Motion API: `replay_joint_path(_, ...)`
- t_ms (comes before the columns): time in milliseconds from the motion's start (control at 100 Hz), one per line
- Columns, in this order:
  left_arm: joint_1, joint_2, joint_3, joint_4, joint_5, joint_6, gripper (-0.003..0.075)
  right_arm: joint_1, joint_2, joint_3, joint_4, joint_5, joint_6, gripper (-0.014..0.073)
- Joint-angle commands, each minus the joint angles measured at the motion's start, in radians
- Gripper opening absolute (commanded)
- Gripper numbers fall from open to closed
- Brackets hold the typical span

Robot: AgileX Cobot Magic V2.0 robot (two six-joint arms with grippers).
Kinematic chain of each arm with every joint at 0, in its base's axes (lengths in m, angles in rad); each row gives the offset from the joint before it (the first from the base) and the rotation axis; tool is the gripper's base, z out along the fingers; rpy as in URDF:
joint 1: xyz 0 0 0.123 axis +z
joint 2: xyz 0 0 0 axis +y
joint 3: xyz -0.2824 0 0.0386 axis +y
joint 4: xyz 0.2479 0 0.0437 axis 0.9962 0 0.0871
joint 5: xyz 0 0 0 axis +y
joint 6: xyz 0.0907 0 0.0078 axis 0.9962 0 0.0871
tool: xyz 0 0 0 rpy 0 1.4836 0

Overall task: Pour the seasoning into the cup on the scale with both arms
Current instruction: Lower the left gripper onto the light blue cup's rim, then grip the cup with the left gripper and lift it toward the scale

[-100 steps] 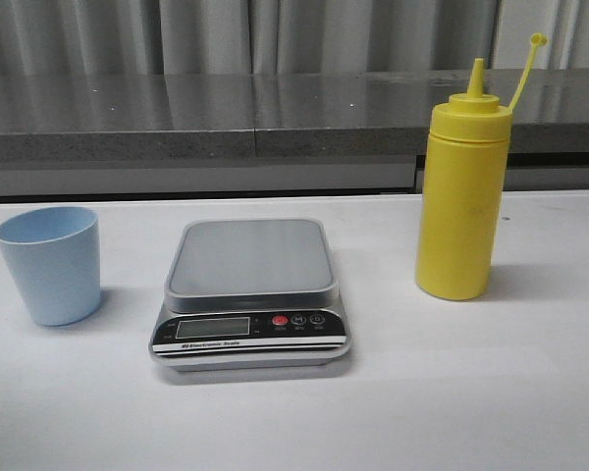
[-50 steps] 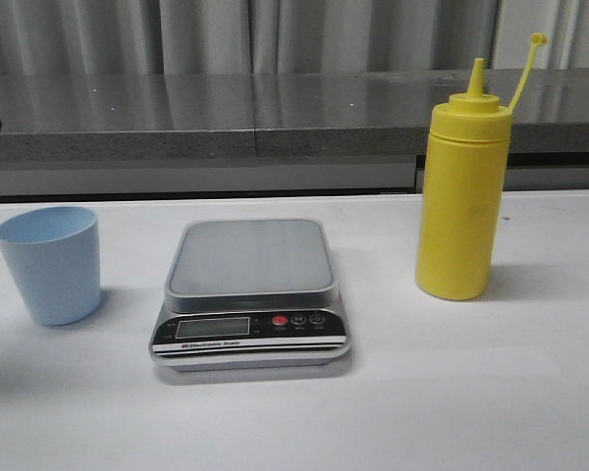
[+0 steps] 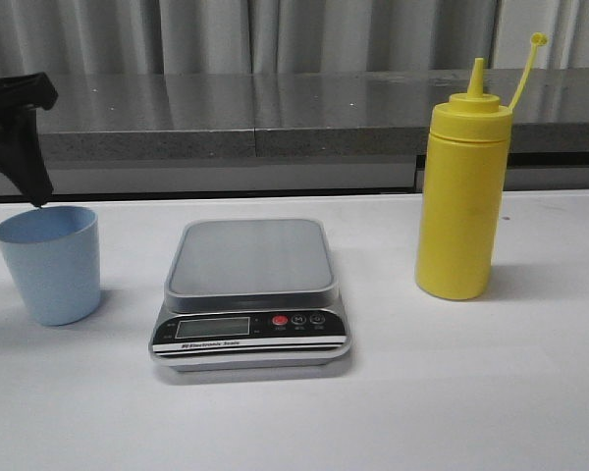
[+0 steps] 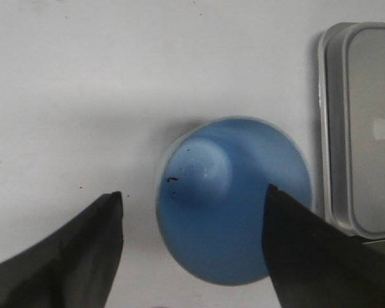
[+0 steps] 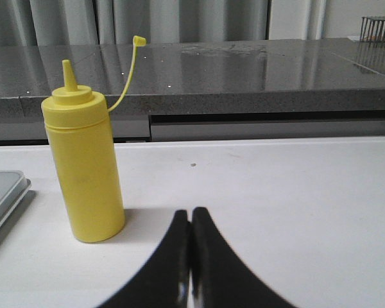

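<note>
So the backdrop is a dark grey speckled ledge (image 3: 275, 113) running wall to wall with pale curtains (image 3: 226, 34) behind it, and in front of that a plain white surface (image 3: 422, 392) where everything sits.

Biggest thing on it is the scale (image 3: 250, 292), dead centre in the front view: grey rounded platform, black front panel with an LCD, one red button and two dark ones. Nothing's on the platform.

Next is the seasoning bottle (image 3: 463, 196), tall and yellow, standing upright to the right of the scale and well apart from it. Pointed nozzle is uncapped, and the thin cap strap sticks up and off to the right.

Then the cup (image 3: 49, 263), small pale blue tumbler, upright on the surface just left of the scale, not touching it. From the left wrist view you look straight down into it, and there are a few dark specks near the bottom.

The left claw (image 4: 192, 237) hangs above the cup with its fingers partly open, one over the cup's mouth and one outside the rim, not gripping anything. In the front view only a black bit of it pokes in at the left edge, just above the cup's rim.

The right claw (image 5: 191, 256) is well above the surface, fingers pressed together with nothing between them. It sits a bit off to the side of the bottle, not touching it.
</note>
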Motion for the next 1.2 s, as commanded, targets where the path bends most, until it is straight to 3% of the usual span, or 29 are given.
replay_joint_path(0,-0.008,-0.009,-0.038,-0.02,-0.016,0.0,0.0448,-0.006,-0.022,-0.015,-0.009,-0.08,-0.007,-0.0068)
replay_joint_path(280,-0.004,0.06,-0.053,-0.02,-0.031,0.0,0.0428,-0.006,-0.022,-0.015,-0.009,-0.08,-0.007,-0.0068)
replay_joint_path(800,-0.004,0.06,-0.053,-0.02,-0.035,0.0,0.0069,-0.006,-0.022,-0.015,-0.009,-0.08,-0.007,-0.0068)
replay_joint_path(1020,-0.004,0.06,-0.053,-0.02,-0.035,0.0,-0.0018,-0.006,-0.022,-0.015,-0.009,-0.08,-0.007,-0.0068)
replay_joint_path(1190,-0.004,0.06,-0.083,-0.02,-0.014,0.0,-0.002,-0.006,-0.022,-0.015,-0.009,-0.08,-0.007,-0.0068)
